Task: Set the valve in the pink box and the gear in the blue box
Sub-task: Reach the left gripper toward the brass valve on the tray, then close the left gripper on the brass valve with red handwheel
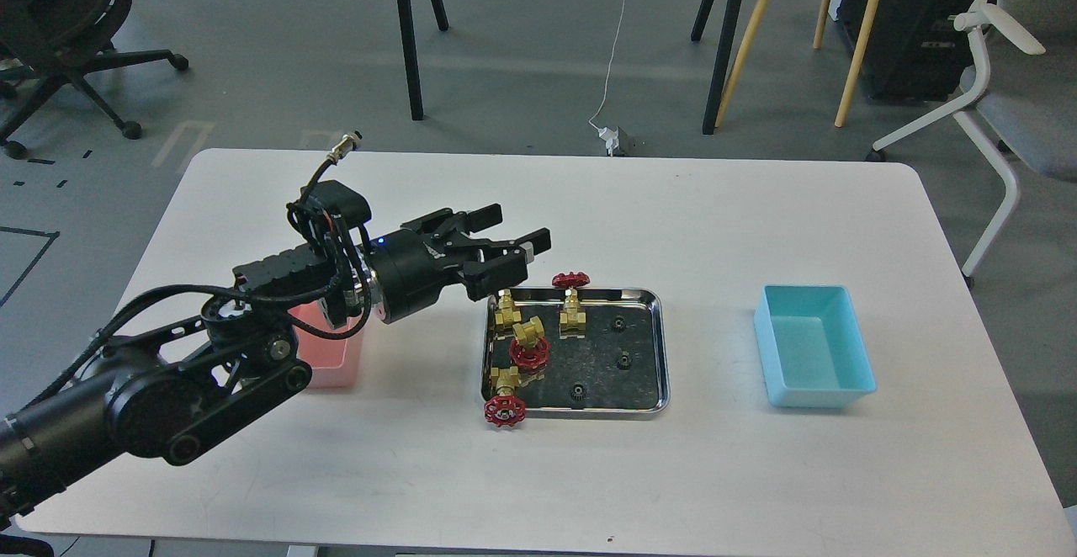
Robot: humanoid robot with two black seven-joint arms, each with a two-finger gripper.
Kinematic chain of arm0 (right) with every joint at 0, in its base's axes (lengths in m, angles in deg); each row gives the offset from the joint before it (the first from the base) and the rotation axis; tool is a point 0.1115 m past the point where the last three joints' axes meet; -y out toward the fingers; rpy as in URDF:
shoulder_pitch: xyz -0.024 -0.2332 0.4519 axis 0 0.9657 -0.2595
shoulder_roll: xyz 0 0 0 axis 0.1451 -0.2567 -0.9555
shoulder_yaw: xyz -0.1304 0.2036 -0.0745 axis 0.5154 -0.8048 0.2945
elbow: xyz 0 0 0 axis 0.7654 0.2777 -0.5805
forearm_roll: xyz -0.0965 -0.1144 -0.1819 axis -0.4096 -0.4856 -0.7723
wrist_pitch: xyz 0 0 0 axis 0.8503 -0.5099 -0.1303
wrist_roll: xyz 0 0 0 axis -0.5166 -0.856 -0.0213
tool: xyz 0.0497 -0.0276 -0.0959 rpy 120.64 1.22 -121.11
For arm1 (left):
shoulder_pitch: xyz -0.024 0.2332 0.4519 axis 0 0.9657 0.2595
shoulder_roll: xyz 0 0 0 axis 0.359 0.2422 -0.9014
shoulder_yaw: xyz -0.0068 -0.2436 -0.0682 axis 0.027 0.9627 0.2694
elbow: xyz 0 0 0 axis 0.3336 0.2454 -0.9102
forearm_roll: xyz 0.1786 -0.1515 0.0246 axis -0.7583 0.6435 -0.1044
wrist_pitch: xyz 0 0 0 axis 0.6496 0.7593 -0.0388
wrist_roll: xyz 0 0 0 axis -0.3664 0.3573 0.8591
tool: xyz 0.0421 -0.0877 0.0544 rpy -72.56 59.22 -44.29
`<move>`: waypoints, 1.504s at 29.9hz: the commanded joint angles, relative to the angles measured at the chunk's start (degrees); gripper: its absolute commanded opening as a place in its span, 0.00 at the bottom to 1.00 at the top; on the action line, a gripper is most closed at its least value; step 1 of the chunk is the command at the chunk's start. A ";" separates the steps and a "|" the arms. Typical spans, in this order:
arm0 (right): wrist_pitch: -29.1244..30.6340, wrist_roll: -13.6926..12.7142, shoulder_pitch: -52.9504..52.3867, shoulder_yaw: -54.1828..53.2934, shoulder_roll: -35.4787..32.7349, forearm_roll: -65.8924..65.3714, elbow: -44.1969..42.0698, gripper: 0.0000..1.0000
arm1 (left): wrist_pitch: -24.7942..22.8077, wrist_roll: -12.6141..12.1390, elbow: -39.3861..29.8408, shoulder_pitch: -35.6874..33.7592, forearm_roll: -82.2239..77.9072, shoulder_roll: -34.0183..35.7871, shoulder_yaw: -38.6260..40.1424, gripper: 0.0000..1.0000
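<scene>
Four brass valves with red handwheels lie at the left of a shiny steel tray (pixel 664 355): back-left (pixel 506 311), back-right (pixel 571 303), middle (pixel 528 343) and front-left (pixel 503 401). Three tiny black gears (pixel 618 322) (pixel 623 361) (pixel 577 391) lie on the tray's right half. My left gripper (pixel 515 233) is open and empty, hovering high above the back-left valve and hiding its handwheel. The pink box (pixel 335 363) is left of the tray, mostly hidden behind my left arm. The blue box (pixel 812 347) stands at the right. My right gripper is out of view.
The white table (pixel 757 220) holds only the tray and the two boxes. My left arm crosses the front-left of the table above the pink box. Chairs, stand legs and cables are on the floor behind.
</scene>
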 commanded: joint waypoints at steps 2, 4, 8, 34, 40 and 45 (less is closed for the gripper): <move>0.00 -0.21 -0.78 0.15 -0.02 -0.08 0.01 0.99 | 2.45 0.42 3.59 0.88 -3.25 -2.98 -2.62 0.92; 0.00 -0.21 -0.78 0.15 -0.02 -0.08 0.01 0.99 | 2.89 0.42 6.31 2.37 -6.33 -4.03 -2.88 0.92; 0.00 -0.21 -0.78 0.15 -0.02 -0.08 0.01 0.99 | 5.78 0.50 12.47 3.78 -10.12 -6.41 -4.28 0.92; 0.00 -0.30 -0.87 0.24 -0.72 -0.17 0.01 0.99 | 12.91 1.38 28.03 2.03 -10.21 -14.85 -12.11 0.72; 0.00 -0.30 -0.87 0.24 -0.72 -0.17 0.01 0.99 | 13.17 1.38 28.48 1.41 -10.12 -15.03 -12.11 0.56; 0.00 -0.30 -0.87 0.24 -0.81 -0.17 -0.08 0.99 | 13.17 1.38 28.48 1.32 -10.12 -14.94 -12.11 0.38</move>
